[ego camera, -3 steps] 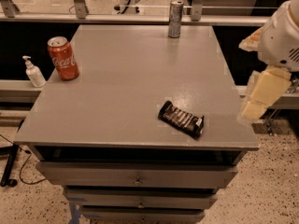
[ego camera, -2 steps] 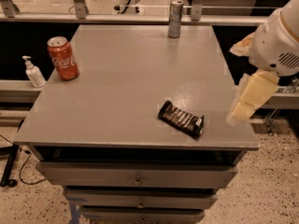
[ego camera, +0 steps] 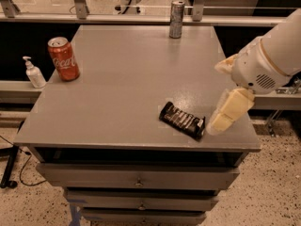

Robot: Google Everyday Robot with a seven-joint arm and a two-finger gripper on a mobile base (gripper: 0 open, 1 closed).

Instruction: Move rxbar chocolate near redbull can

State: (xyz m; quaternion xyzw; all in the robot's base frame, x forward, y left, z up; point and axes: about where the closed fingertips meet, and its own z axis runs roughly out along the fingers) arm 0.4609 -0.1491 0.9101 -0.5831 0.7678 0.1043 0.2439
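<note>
The rxbar chocolate, a flat black-wrapped bar with pale lettering, lies on the grey table top near the front right. The redbull can, slim and silvery, stands upright at the table's far edge, well away from the bar. My gripper, on a white arm coming in from the right, hangs just right of the bar's right end, low over the table. Two cream fingers show, one pointing down and left, the other's tip jutting out left of the hand.
A red Coca-Cola can stands near the table's left edge. A white pump bottle sits on a lower ledge to the left. Drawers are below the table top. Metal posts stand behind the far edge.
My arm and gripper have moved left and slightly down, from off the table's right edge to beside the bar's right end. The bar and both cans have not moved.
</note>
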